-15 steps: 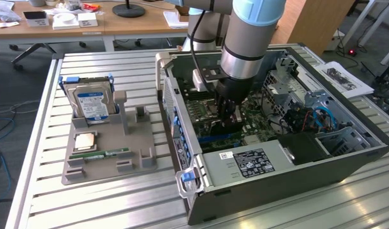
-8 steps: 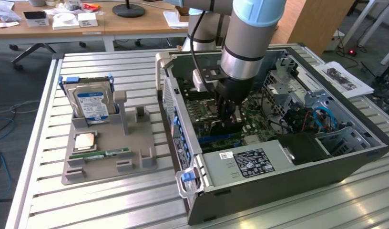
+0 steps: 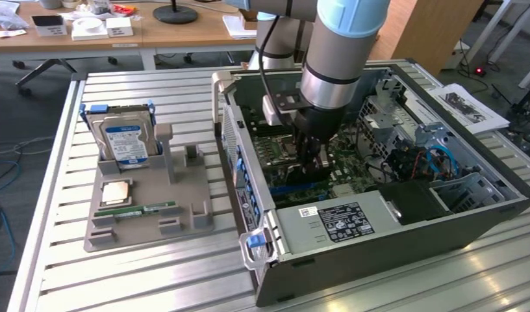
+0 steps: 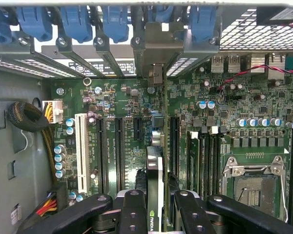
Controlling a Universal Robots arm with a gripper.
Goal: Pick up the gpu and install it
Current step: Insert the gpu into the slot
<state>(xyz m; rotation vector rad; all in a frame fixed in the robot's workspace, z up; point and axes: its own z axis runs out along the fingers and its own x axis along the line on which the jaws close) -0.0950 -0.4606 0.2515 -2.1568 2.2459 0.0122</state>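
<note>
My gripper reaches down into the open computer case, over the green motherboard. It is shut on the gpu, which hangs on edge just above the board. In the wrist view the gpu shows edge-on between the black fingers, running along the dark expansion slots. Its silver end bracket stands at the case's rear slot openings, under the row of blue latches. I cannot tell whether the card's lower edge touches a slot.
A grey holder on the slatted table at the exterior view's left carries a hard drive, a CPU and a RAM stick. Inside the case are a white slot, a CPU socket and cable bundles.
</note>
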